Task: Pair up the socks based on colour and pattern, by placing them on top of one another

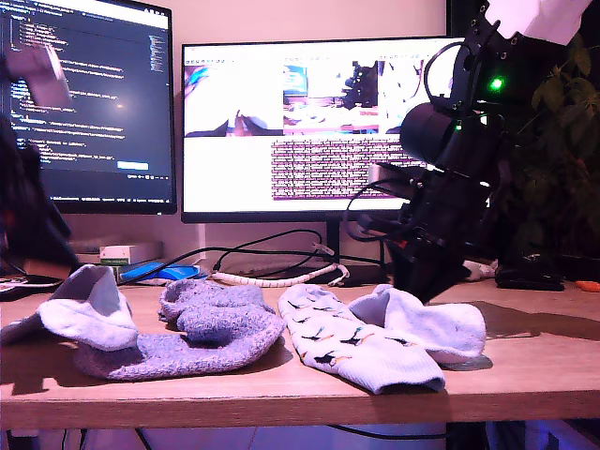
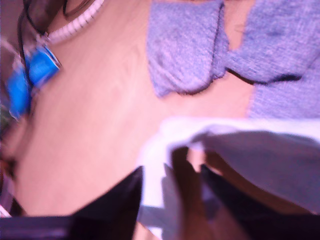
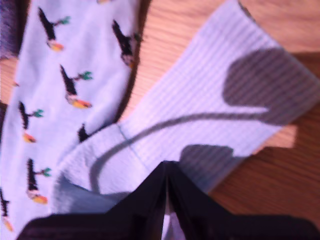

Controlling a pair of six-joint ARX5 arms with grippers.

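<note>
My second gripper (image 3: pixel 167 200) is down at the plain pale sock (image 1: pixel 427 323) toward the exterior view's right. Its jaws are together. That sock lies just beside and partly against the bird-print sock (image 1: pixel 352 347), whose small dark-and-orange birds show clearly in the second wrist view. My first gripper (image 2: pixel 170 200) is a dark blur at the exterior view's far left edge; its own blurred camera shows pale cloth (image 2: pixel 240 150) lying across the dark fingers, but I cannot tell whether they are parted or closed on it. Beyond it lie the fuzzy purple socks (image 1: pixel 202 328), heaped near the middle of the table, one folded over the other, so that pair looks already gathered. Another pale sock (image 1: pixel 89 309) rests at the exterior view's left, touching the purple heap. All of it sits on a wooden table (image 1: pixel 281 389) with two lit monitors (image 1: pixel 300 127) behind, cables (image 1: pixel 272 248) trailing along the back edge, and a leafy plant (image 1: pixel 562 122) at the exterior view's right.
</note>
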